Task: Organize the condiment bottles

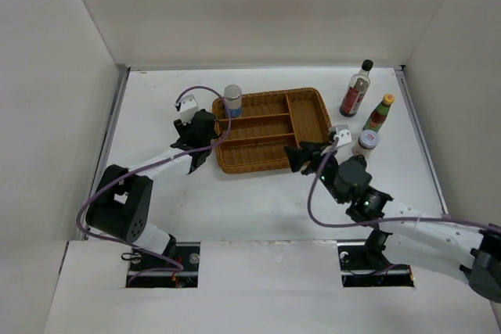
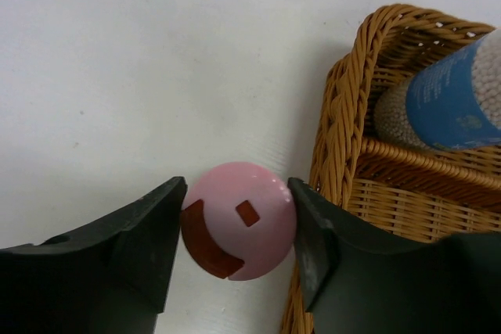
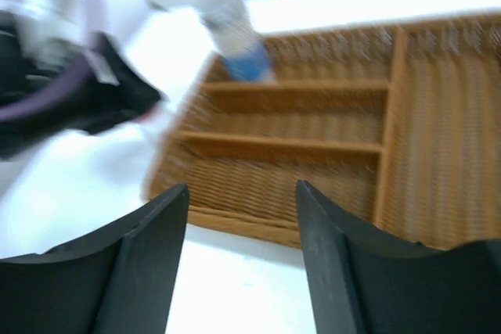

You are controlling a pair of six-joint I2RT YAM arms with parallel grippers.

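The desk (image 1: 258,209) is carrying a wicker tray (image 1: 270,92), with a blue-labelled jar (image 1: 232,102) standing in its far-left compartment. The left end effector (image 2: 239,224) is clamping a pink-capped bottle (image 2: 244,244) just outside the tray's left rim. The right end effector (image 3: 241,193) is hovering wide open, gripping nothing.

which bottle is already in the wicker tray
The short blue-labelled jar with the silver lid, standing in the brown wicker tray's far-left corner compartment; the other bottles all sit outside it.

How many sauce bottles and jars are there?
5. Blue-labelled silver-lidded jar in the back-left corner of the brown wicker tray; tall dark-sauce bottle, yellow-capped red-green bottle and short silver-lidded jar right of it; pink-capped bottle in the left gripper.
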